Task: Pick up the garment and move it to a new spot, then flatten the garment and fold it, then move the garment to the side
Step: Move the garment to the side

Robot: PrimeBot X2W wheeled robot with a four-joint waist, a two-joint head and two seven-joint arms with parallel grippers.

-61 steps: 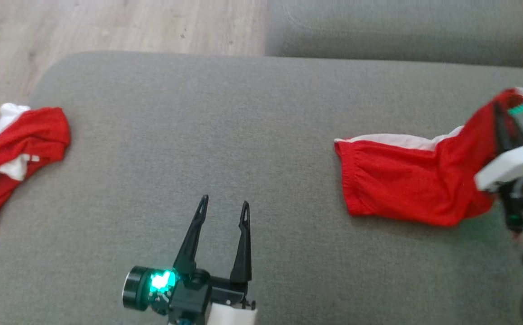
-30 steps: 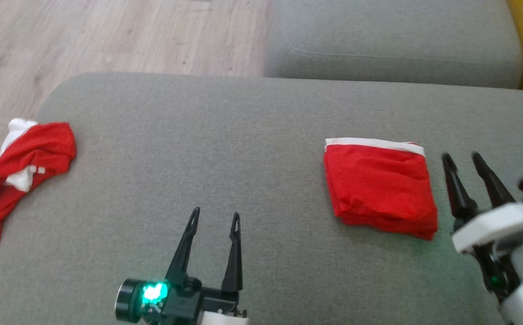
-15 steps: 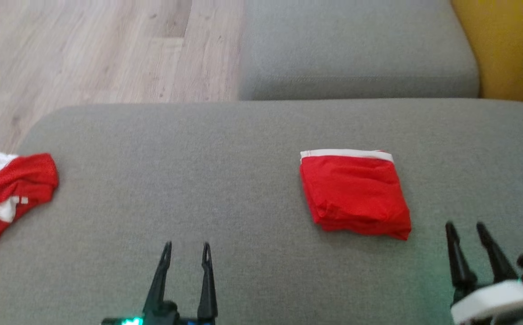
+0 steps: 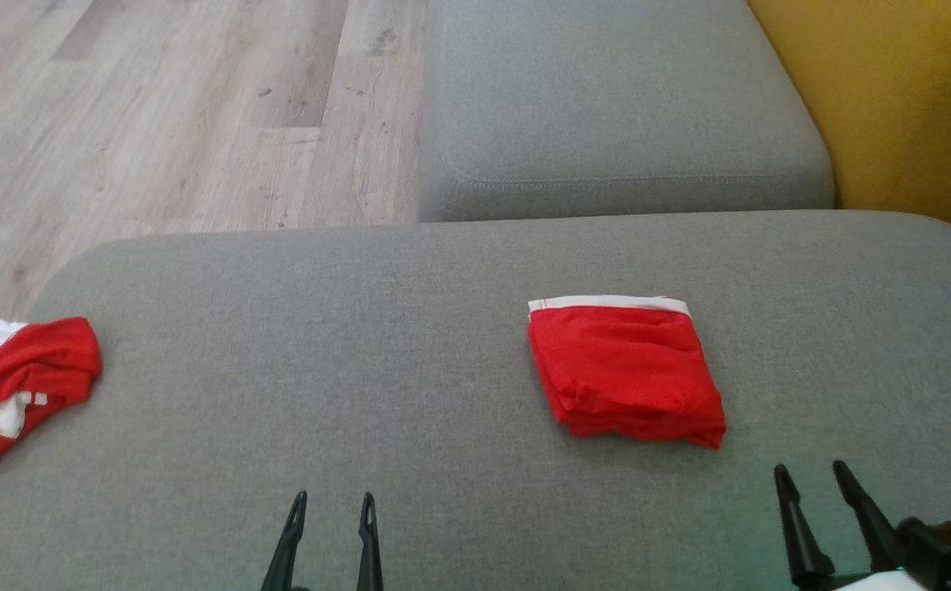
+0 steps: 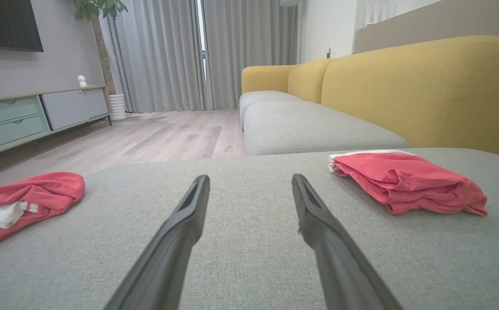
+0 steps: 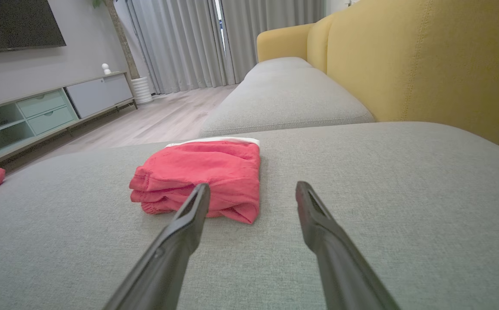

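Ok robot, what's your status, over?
Left tool open, right tool open. Folded red garment on grey cushion, free. Crumpled red-and-white garment far left, not blocking.

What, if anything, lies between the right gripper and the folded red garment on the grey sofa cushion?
Nothing visible. Bare grey fabric sofa cushion runs from the open right gripper to the folded red garment with a white band.

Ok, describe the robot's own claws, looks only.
The left claw and right claw each have two long, slim black fingers tapering to points, with a narrow slot near each tip. Behind the right one sit a black housing and a white casing edge.
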